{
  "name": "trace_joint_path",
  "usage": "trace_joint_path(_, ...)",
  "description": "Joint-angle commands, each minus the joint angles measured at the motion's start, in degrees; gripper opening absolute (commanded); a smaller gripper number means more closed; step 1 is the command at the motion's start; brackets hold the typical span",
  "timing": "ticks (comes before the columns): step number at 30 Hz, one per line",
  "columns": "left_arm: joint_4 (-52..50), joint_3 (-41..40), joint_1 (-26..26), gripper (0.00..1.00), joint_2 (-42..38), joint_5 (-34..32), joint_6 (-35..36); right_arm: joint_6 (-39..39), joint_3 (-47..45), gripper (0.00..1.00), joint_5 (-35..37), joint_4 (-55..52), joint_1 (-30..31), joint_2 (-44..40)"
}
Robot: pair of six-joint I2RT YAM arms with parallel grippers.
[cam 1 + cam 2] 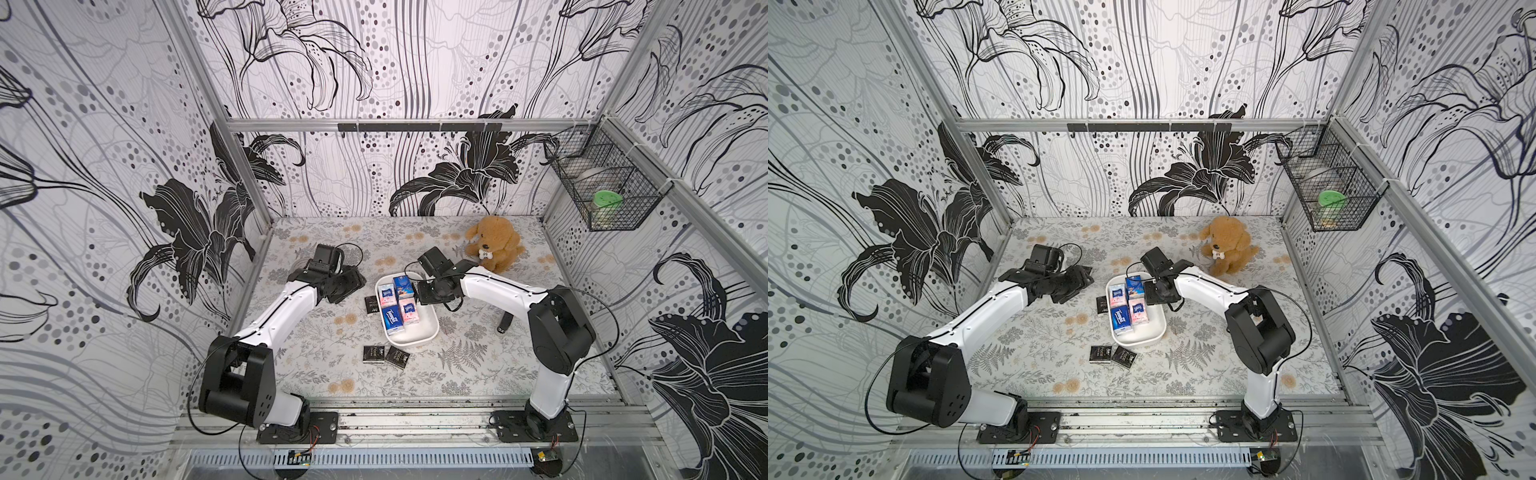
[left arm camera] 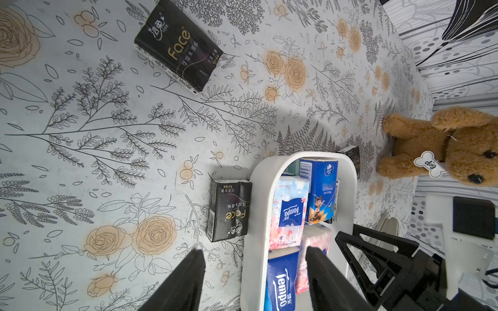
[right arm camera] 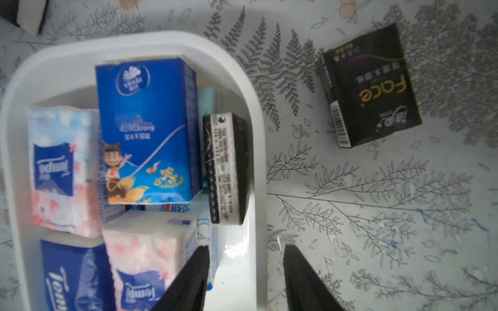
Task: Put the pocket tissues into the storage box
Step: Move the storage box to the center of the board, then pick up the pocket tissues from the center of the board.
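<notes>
The white storage box (image 1: 415,338) (image 1: 1138,337) sits mid-table and holds several pocket tissues, blue and pink-white (image 1: 392,320). A black packet (image 3: 226,167) stands on edge inside against the box wall (image 3: 256,150). More black packets lie on the table: one beside the box (image 1: 371,305) (image 2: 230,210), two in front of it (image 1: 370,354) (image 1: 397,357), one right of it (image 3: 372,88), and one apart (image 2: 177,45). My right gripper (image 3: 245,249) (image 1: 420,291) hovers open over the box's right rim, holding nothing. My left gripper (image 2: 253,251) (image 1: 351,286) is open and empty, left of the box.
A brown plush dog (image 1: 494,243) sits at the back right. A slim black stick (image 1: 505,323) lies right of the box under my right arm. A black wire basket (image 1: 602,183) with a green-lidded jar hangs on the right wall.
</notes>
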Motion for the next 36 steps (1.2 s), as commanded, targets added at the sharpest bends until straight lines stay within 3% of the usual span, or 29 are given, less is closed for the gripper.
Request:
trace_joint_path(1,0.15,0.61,0.86,0.64,-0.83,-0.83,1.45,1.69,1.57,0.59,4.85,-3.11,-0.18,-2.68)
trace_joint_path(9,1.25,-0.90,1.16,0.64,-0.89,0.59,1.41,-6.33,7.20,0.63,7.12,-4.60,-4.85,2.29)
trace_joint_path(16,3.23,-4.90,1.16,0.65,-2.65,2.88,0.29,-16.72,14.43,0.87,5.38,-5.97,-9.09,9.54)
trace_joint_path(18,3.81,-6.10,1.09,0.65,-2.98,3.19,-0.36,-18.67,16.56,0.89,4.85,-7.55,-9.47,11.83)
trace_joint_path(28,2.44,-6.66,1.15,0.64,-4.27,2.07,0.23,-22.57,22.23,0.88,4.51,-8.38,-10.33,19.22)
trace_joint_path(36,1.43,-7.93,2.88,0.64,-5.87,0.24,0.56,-23.31,22.06,0.79,2.78,-8.29,-10.84,21.78)
